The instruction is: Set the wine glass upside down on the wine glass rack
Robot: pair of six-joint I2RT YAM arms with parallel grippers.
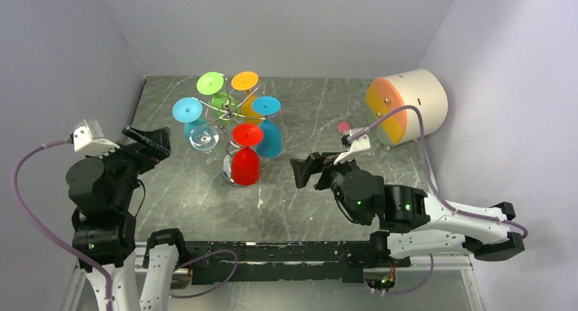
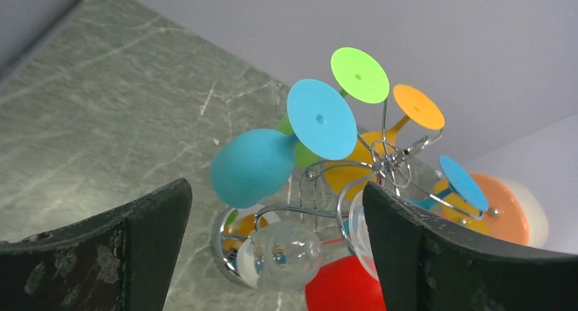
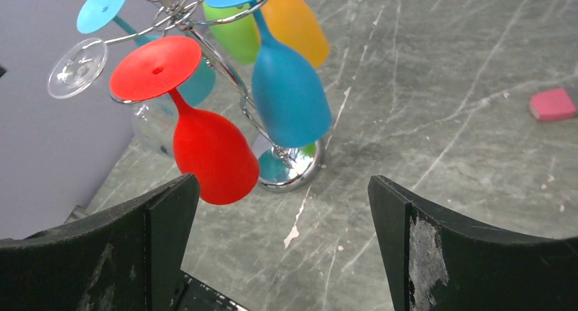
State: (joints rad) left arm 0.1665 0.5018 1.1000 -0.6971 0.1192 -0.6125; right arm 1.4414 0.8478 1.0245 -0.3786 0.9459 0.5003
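Note:
The silver wire wine glass rack (image 1: 230, 114) stands left of the middle of the table on a shiny round base (image 3: 294, 166). Several glasses hang upside down on its arms: green (image 1: 211, 84), orange (image 1: 245, 80), two blue (image 1: 187, 110), red (image 1: 245, 165) and a clear wine glass (image 1: 204, 138) on the near-left arm. My left gripper (image 1: 155, 142) is open and empty, just left of the rack; the clear bowl (image 2: 286, 253) shows between its fingers (image 2: 102, 256). My right gripper (image 1: 305, 171) is open and empty, right of the red glass (image 3: 211, 154).
A beige cylinder (image 1: 407, 106) with an orange and yellow face lies at the back right. A small pink block (image 1: 343, 127) lies on the table behind the right gripper, also in the right wrist view (image 3: 553, 104). Walls close in the left, back and right sides.

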